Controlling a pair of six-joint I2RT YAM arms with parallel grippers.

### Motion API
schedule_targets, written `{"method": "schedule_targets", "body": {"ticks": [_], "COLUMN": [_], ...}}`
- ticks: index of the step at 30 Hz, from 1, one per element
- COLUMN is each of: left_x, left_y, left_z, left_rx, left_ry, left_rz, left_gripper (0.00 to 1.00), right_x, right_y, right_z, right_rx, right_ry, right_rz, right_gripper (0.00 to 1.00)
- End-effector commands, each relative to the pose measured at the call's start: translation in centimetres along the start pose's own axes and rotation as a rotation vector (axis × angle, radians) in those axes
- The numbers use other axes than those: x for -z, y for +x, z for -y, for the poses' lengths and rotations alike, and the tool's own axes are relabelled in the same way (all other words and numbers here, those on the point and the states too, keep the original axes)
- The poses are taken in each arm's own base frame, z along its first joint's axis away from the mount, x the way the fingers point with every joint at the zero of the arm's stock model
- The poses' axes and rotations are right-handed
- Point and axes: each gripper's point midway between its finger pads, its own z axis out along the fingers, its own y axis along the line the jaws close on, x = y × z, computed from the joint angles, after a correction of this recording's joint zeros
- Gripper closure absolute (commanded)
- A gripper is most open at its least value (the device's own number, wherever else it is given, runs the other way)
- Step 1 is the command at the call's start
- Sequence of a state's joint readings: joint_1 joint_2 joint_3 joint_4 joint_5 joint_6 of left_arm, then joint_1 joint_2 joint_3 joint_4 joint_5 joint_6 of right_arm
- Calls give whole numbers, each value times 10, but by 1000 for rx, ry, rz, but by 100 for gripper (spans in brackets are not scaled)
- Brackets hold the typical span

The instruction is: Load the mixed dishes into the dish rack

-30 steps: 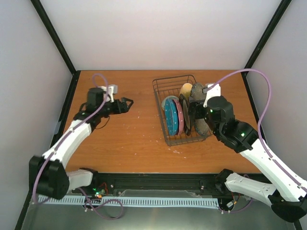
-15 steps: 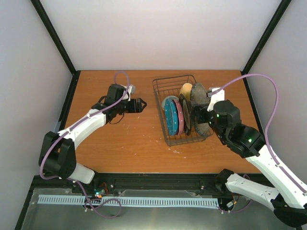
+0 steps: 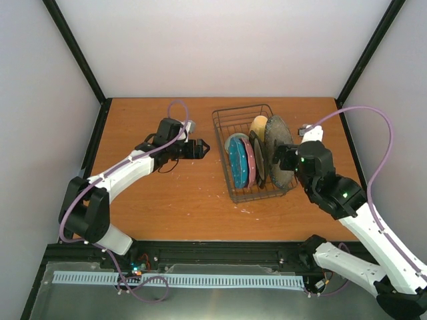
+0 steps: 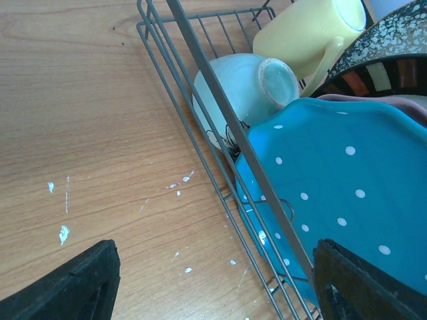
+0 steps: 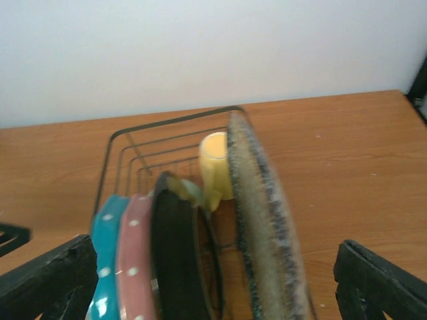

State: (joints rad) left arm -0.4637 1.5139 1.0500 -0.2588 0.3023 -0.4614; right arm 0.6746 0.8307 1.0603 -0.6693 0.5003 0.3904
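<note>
The wooden surface carries the rack on its right half, nearer the far edge than the near one. All the dishes stand or lie inside the rack. The grey plate is the largest. It stands on edge along the rack's right side and rises above the rim, and its middle is partly hidden from above by the right arm. In the right wrist view its edge is blurred. Left of it stands a dark plate, whose pattern shows only as a cut-off strip in the left wrist view. Next comes the pink plate, seen mostly as a thin edge. The blue plate stands closest to the rack's left side. The bowl lies tipped in the far left part of the rack, largely covered by the blue plate when seen from above. The mug lies on its side at the far end between the bowl and the grey plate, and I cannot tell from above which way its handle points. The left hand hovers just beside the rack's left side with its fingers spread wide and holding nothing. The right hand sits by the grey plate's right face, its fingers wide apart and empty.
</note>
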Motion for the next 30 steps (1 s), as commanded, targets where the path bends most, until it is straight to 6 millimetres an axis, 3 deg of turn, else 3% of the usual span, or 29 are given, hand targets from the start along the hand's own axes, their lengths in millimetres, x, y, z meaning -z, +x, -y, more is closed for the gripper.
{"method": "schedule_targets", "body": {"ticks": [1, 6, 10, 20, 25, 30], "left_x": [3, 6, 7, 7, 8, 12], "left_y": [-17, -21, -21, -22, -26, -30], "left_z": [10, 10, 8, 4, 4, -13], "left_rx": [-19, -26, -28, -27, -27, -4], "left_ry": [9, 0, -13, -35, -43, -149], "left_rz": [40, 52, 55, 66, 79, 93], "left_gripper": [21, 20, 20, 19, 18, 15], "right_x": [-13, -38, -47, -52, -49, -55], "right_y": [4, 3, -2, -4, -7, 2], "right_z": [25, 52, 57, 58, 70, 85], "right_rx": [-68, -122, -126, -132, -144, -242], "right_ry": [65, 85, 77, 69, 104, 62], "right_rz": [-31, -82, -88, -92, -77, -117], "right_gripper": [5, 5, 5, 5, 5, 4]}}
